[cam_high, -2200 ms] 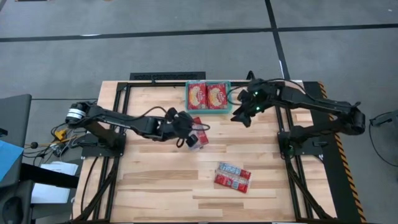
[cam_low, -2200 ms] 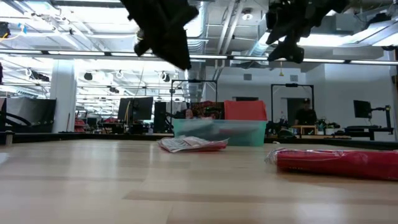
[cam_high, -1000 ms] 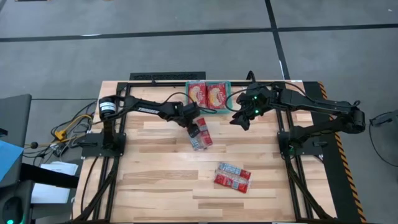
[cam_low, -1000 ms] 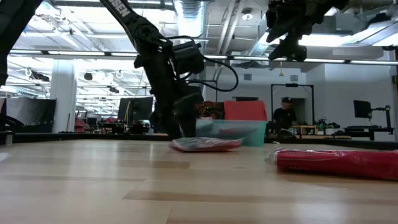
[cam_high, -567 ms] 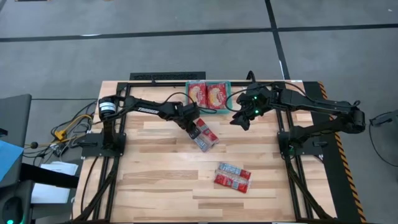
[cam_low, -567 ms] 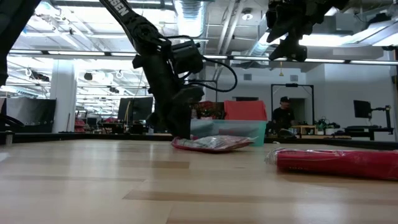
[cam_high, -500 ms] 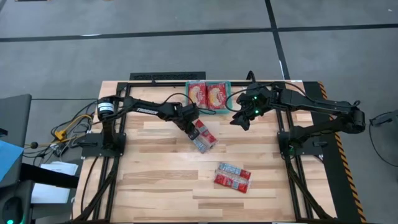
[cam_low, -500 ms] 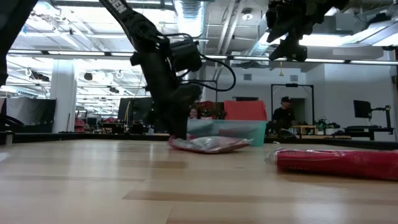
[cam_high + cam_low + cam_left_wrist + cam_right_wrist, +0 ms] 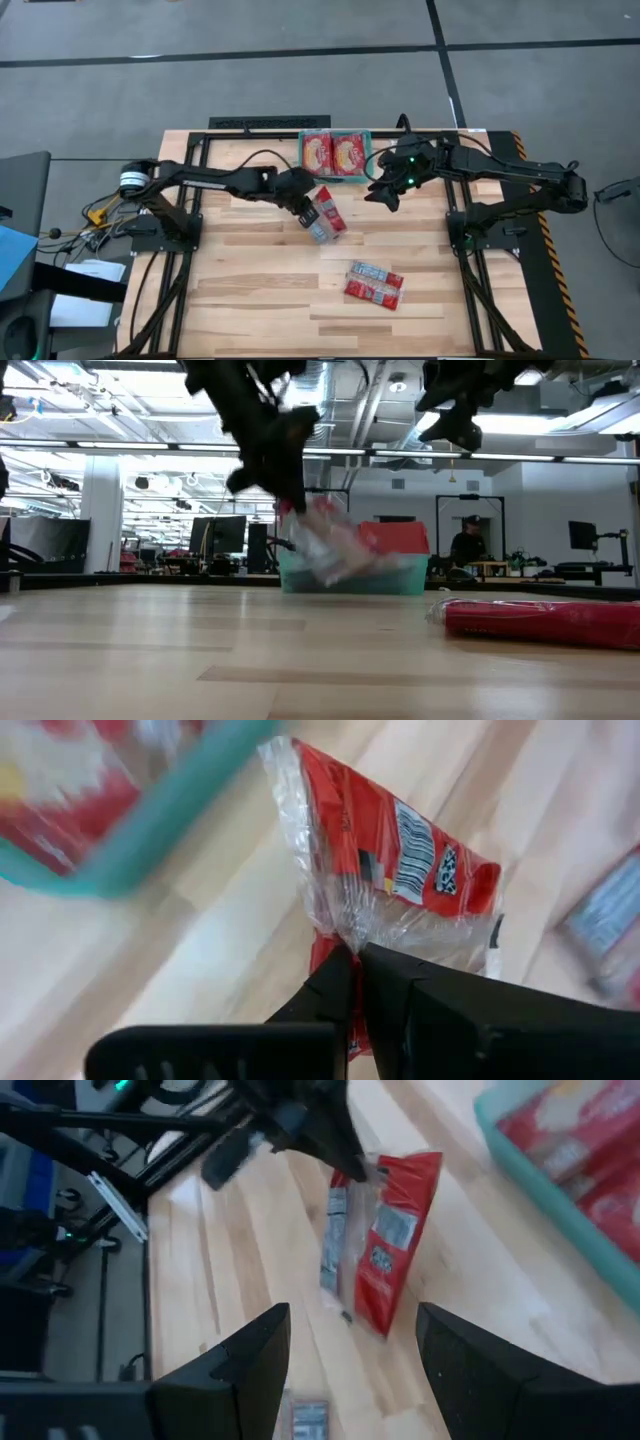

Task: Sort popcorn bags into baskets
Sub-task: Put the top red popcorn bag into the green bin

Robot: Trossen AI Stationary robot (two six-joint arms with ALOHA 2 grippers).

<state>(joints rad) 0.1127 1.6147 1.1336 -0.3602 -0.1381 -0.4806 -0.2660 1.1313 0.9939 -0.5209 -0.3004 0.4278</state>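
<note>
My left gripper (image 9: pixel 306 210) is shut on one red popcorn bag (image 9: pixel 323 214), just near-side of the basket. The low view shows this bag (image 9: pixel 325 550) off the table under the gripper (image 9: pixel 287 500). The teal basket (image 9: pixel 337 181) sits at the table's far edge with two squarish red bags (image 9: pixel 316 152) (image 9: pixel 349 153) lying flat in it. Another bag lies on the table nearer the front. My right gripper (image 9: pixel 386 193) hovers open, high and to the right of the basket, touching nothing. My left gripper pinches the bag between its two shut fingers (image 9: pixel 340 975) by the crumpled clear film at one edge (image 9: pixel 335 915). The fingers come from above, slanting from the table's left. The bag hangs tilted below them, its lower end (image 9: pixel 340 578) just above the table.
Bare wood lies left of and in front of the held bag. The other bag lies toward the near right. Black frame rails run along the table's left, right and far edges. A person stands in the room behind the table (image 9: pixel 465 545).
My left gripper has risen, still shut on the bag's edge. The bag, which lay flat on the table half a second ago, is now lifted and hangs tilted in front of the basket. The right arm has hardly moved.
</note>
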